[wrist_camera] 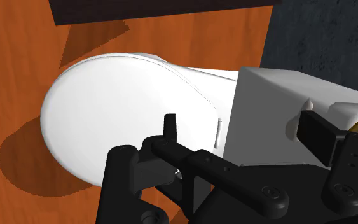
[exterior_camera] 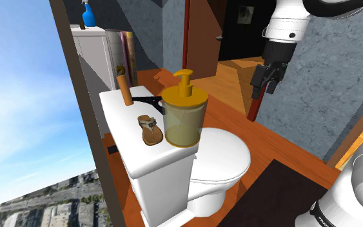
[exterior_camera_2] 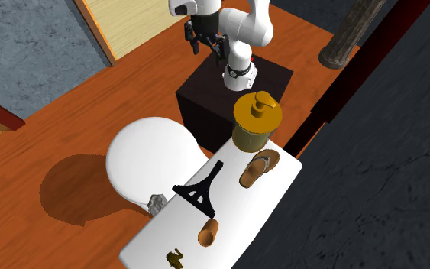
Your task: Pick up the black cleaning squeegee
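Observation:
The black squeegee (exterior_camera_2: 200,189) lies flat on the white toilet tank lid (exterior_camera_2: 228,222), its handle pointing toward the soap dispenser. In the shoulder view the squeegee (exterior_camera: 146,100) shows partly behind the dispenser. My gripper (exterior_camera: 267,77) hangs high above the wooden floor, well off to the shoulder view's right of the toilet and far from the squeegee. From the second exterior view the gripper (exterior_camera_2: 205,42) is above the black stand. In the wrist view the gripper (wrist_camera: 244,133) is open with nothing between its fingertips (wrist_camera: 170,129), looking down on the toilet's seat lid (wrist_camera: 120,108) and tank (wrist_camera: 273,127).
On the tank lid stand a large amber soap dispenser (exterior_camera: 184,116), a brown sandal (exterior_camera: 149,129), a brown cylinder (exterior_camera: 126,90) and a small gold piece (exterior_camera_2: 176,258). A blue spray bottle (exterior_camera: 88,14) tops a white cabinet. A red door frame stands by the grey wall.

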